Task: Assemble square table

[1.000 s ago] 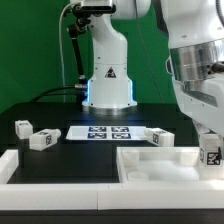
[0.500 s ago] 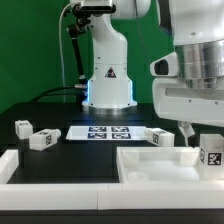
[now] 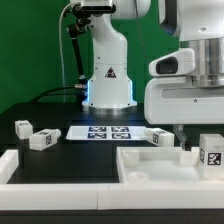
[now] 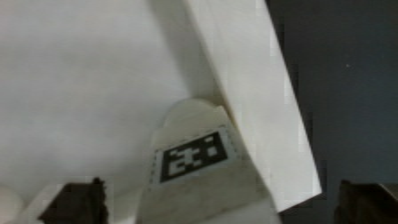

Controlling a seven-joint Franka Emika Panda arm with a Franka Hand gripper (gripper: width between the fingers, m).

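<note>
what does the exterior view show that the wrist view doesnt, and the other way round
Only the exterior view: the robot base, the marker board, three loose legs on the dark table, and the low white rail in front.

Only the wrist view: the gripper seen from above, its dark fingertips spread wide, so it is open.

Both: the white table top and a tagged leg at its rim, likely the same leg.

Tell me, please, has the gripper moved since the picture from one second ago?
Yes. The gripper has turned in place.
</note>
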